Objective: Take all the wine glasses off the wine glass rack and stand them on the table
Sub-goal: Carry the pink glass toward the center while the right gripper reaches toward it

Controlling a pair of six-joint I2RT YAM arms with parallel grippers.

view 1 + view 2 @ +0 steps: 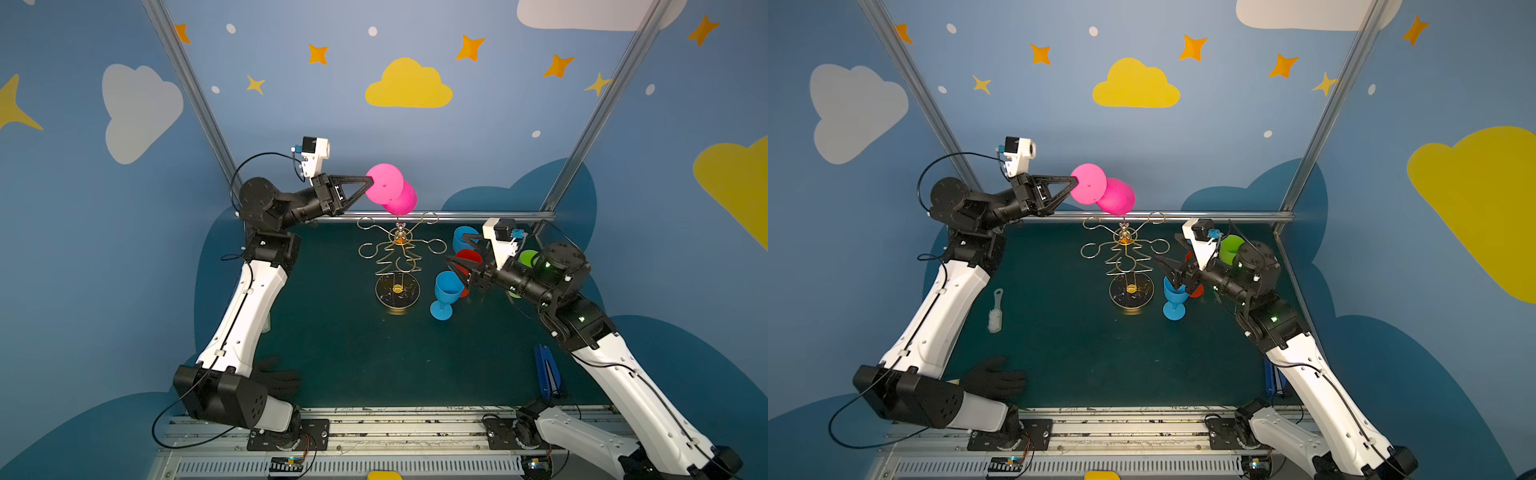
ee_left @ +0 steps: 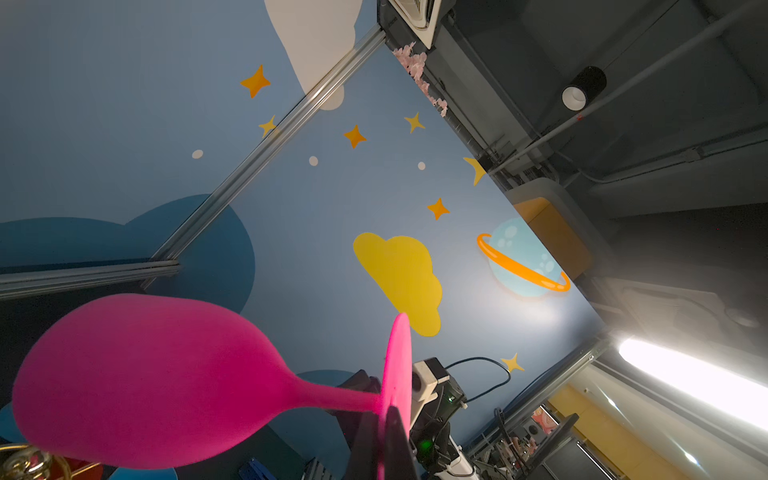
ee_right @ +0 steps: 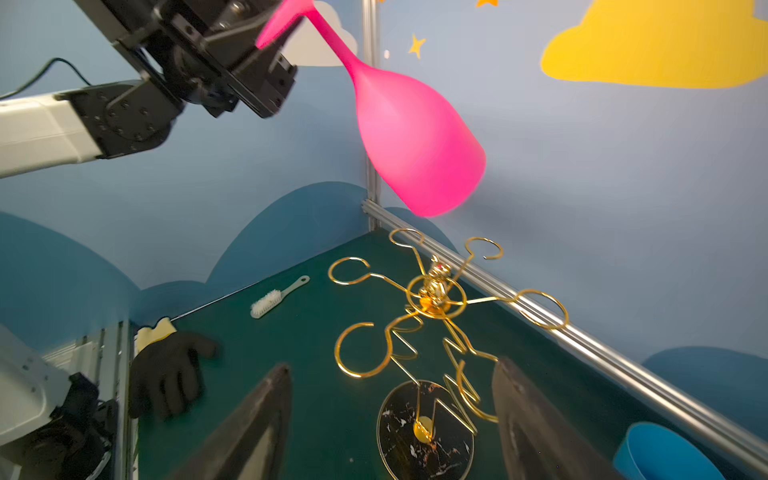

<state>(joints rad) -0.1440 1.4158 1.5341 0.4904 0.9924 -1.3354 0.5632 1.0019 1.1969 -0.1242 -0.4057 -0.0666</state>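
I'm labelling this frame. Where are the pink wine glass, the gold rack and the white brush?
pink wine glass [image 3: 415, 137], right wrist view, on its bowl.
gold rack [image 1: 386, 296], in a top view, on its dark disc base.
white brush [image 3: 265, 303], right wrist view, on its bristle head.

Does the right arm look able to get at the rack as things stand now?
Probably yes. The right gripper is open and faces the rack, with nothing between them. The pink glass, held by the left gripper, hangs above the rack, clear of it.
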